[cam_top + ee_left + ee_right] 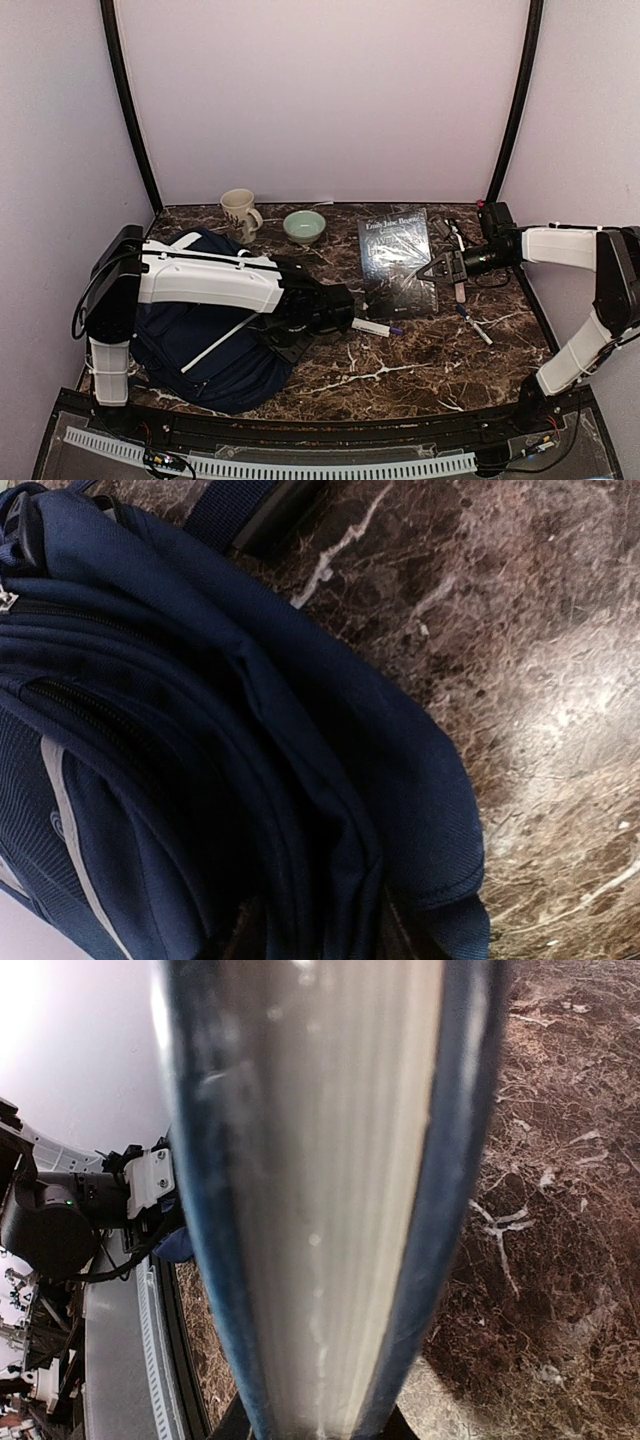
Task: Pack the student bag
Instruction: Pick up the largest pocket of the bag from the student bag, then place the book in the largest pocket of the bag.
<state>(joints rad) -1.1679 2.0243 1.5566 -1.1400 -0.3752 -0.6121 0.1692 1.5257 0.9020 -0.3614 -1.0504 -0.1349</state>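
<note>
The student bag (215, 340), navy blue with a thin white stripe, lies on the left of the table under my left arm. In the left wrist view its folds (250, 730) fill the left part of the frame. My left gripper (335, 305) is at the bag's right edge, and bunched bag fabric sits between its dark fingers (318, 935), which barely show. My right gripper (436, 270) is shut on the right edge of a dark-covered book (395, 262). In the right wrist view the book's page edge (320, 1180) runs up from between the jaws.
A white marker (375, 327) lies just right of the left gripper. A cream mug (240, 213) and a green bowl (304, 226) stand at the back. Pens (460, 290) and small items (450, 235) lie right of the book. The dark marble table (420, 370) is walled on three sides.
</note>
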